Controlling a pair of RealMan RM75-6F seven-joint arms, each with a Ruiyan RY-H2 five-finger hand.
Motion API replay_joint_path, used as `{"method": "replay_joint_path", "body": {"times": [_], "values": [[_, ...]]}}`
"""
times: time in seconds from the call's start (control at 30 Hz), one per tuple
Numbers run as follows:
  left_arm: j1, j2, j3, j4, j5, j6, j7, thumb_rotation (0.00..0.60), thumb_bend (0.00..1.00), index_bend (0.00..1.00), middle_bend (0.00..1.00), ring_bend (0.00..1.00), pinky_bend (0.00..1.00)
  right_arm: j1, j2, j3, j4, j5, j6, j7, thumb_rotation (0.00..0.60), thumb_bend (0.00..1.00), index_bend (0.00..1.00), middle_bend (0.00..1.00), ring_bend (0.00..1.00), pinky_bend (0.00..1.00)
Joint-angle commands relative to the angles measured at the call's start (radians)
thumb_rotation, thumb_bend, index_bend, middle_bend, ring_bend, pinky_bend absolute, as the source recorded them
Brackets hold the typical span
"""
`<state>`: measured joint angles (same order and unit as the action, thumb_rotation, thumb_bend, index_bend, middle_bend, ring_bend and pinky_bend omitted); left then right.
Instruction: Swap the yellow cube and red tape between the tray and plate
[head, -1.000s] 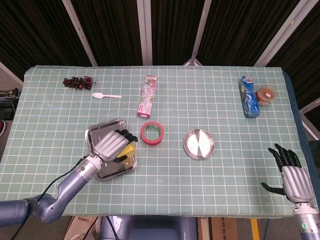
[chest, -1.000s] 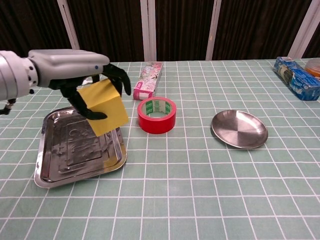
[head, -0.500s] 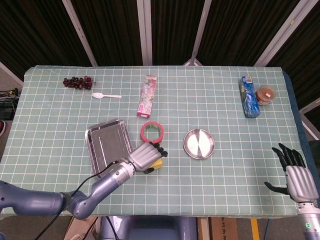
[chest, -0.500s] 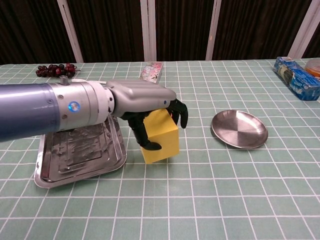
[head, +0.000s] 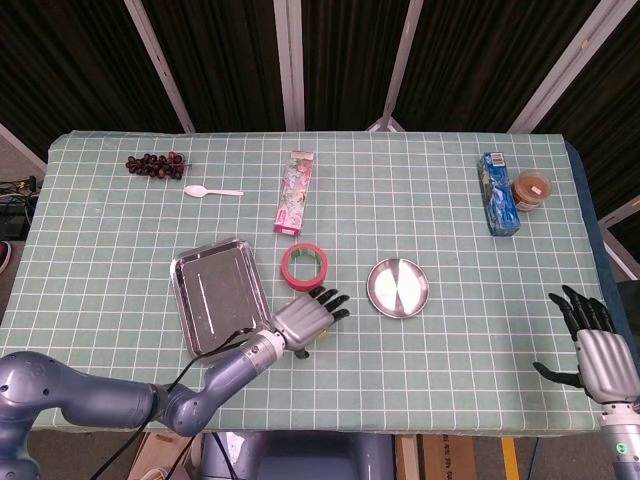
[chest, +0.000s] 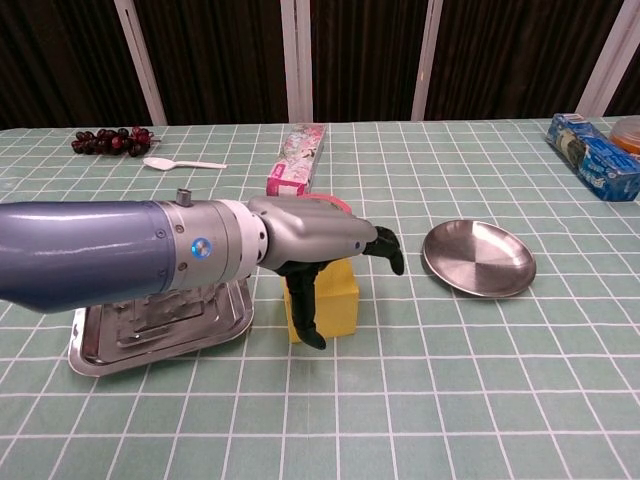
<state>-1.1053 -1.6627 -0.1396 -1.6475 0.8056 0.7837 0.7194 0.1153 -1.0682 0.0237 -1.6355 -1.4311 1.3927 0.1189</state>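
Observation:
The yellow cube (chest: 342, 292) stands on the table cloth between the steel tray (head: 215, 295) and the round steel plate (head: 398, 288). My left hand (chest: 320, 238) lies over the cube's top, fingers stretched out past it toward the plate and thumb hanging down in front of it. In the head view the left hand (head: 305, 318) hides the cube. The red tape (head: 287, 268) lies flat on the cloth just behind the hand, beside the tray; in the chest view only its red rim (chest: 328, 201) shows. My right hand (head: 598, 350) hovers open at the table's near right corner.
Along the far side lie grapes (head: 155, 163), a white spoon (head: 212, 191), a pink box (head: 297, 192), a blue packet (head: 497, 193) and a small cup (head: 532, 188). The tray (chest: 150, 325) and the plate (chest: 478, 258) hold nothing.
My left hand carried the cube from above the tray rightward, set it on the cloth and has uncurled its fingers. The right hand shifted slightly.

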Motion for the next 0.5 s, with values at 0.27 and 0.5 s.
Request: {"method": "replay_joint_path", "body": {"times": [0.27,0.5], "values": [[0.032,0.217,-0.011,-0.271,0.037,0.213,0.089,0.600,0.00,0.15,0.00,0.00,0.03,-0.002,0.000,0.007,-0.005,0.021,-0.018,-0.019,0.600,0.04,0.12,0.00,0.07,0.00],[0.020,0.205,-0.030,-0.143,-0.056,0.189,0.052,0.600,0.00,0.15,0.00,0.00,0.00,0.001,-0.006,0.009,-0.010,0.030,-0.033,-0.055,0.600,0.04,0.12,0.00,0.07,0.00]]}}
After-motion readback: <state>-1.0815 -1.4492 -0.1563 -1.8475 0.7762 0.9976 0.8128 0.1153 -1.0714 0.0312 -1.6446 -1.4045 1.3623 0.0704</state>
